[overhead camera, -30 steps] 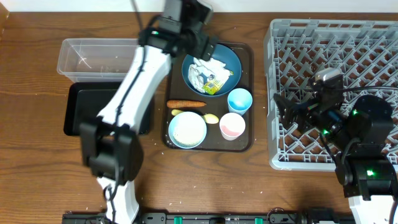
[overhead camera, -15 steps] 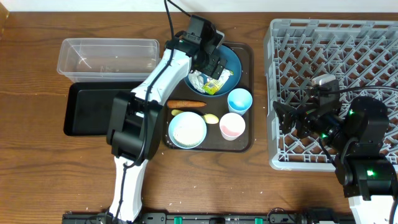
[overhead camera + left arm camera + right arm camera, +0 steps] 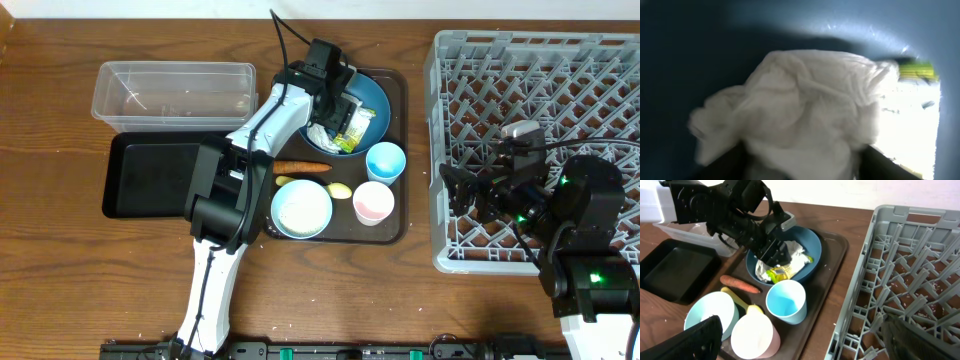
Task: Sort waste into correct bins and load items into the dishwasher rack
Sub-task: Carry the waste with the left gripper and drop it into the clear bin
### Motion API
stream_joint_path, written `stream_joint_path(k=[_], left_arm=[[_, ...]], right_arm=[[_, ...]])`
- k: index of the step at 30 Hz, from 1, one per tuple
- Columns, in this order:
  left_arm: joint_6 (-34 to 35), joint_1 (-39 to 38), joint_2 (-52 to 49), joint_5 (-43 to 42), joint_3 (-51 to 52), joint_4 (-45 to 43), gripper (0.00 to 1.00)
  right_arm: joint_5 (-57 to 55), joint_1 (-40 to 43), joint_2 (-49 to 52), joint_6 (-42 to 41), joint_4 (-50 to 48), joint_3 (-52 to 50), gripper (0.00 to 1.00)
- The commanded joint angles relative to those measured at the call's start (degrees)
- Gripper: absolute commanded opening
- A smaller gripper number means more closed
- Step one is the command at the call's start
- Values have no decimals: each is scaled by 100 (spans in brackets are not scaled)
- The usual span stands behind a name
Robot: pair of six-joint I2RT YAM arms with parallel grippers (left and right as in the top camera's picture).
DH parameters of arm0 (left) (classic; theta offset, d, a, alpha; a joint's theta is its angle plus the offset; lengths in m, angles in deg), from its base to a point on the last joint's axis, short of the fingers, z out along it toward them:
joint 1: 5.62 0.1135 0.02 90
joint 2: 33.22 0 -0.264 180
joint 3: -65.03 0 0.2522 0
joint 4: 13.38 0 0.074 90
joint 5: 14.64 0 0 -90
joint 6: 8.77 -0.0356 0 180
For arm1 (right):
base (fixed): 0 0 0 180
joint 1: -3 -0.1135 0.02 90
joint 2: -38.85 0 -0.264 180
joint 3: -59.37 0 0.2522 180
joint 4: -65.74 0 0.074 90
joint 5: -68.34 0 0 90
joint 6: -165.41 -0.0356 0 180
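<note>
Left gripper (image 3: 332, 112) sits low inside the dark blue plate (image 3: 374, 92), right at the crumpled white paper (image 3: 805, 115). I cannot tell whether its jaws have closed on the wad: the arm covers them from above, and its own camera shows only dark edges along the bottom. Right gripper (image 3: 458, 188) hangs spread wide and empty over the left edge of the dishwasher rack (image 3: 530, 40).

The rack stands bare at the right. Left of it, the brown serving tray (image 3: 396, 90) carries the plate, which holds the paper and a yellow-green packet (image 3: 357, 125) touching it.

That contact is the risk. A pinch taken too far over could catch the packet with the paper and carry both to one bin, and a shallow bite on loose folds could let the wad slip during the lift.

The overhead view shows the clear tub (image 3: 175, 92) and black tray (image 3: 150, 175), well apart to the left. The left wrist view alone shows the folds up close. The right wrist view shows the packet from the side, lying on the paper's cup-side edge.
</note>
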Motion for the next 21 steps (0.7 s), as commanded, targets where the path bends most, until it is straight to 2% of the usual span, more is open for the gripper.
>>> stream_joint_path(k=[1,3,4,10,18,21], left_arm=[[55,-13,-232,-59,-20,72,27],[57,-13,-227,-59,-22,70,8],[63,-13,-216,-59,-22,72,6],[505,22,227,-57,-24,72,6],[809,306,1773,-39,-22,201,6],[920,562,2299,323,-22,446,6]], right_arm=[[-22,59,-7,107,4,111,99],[-28,59,-7,107,4,111,99],[-44,59,-7,107,4,111,99],[-44,59,-7,105,7,111,99],[-44,59,-7,107,4,111,99],[-44,59,-7,105,4,111,99]])
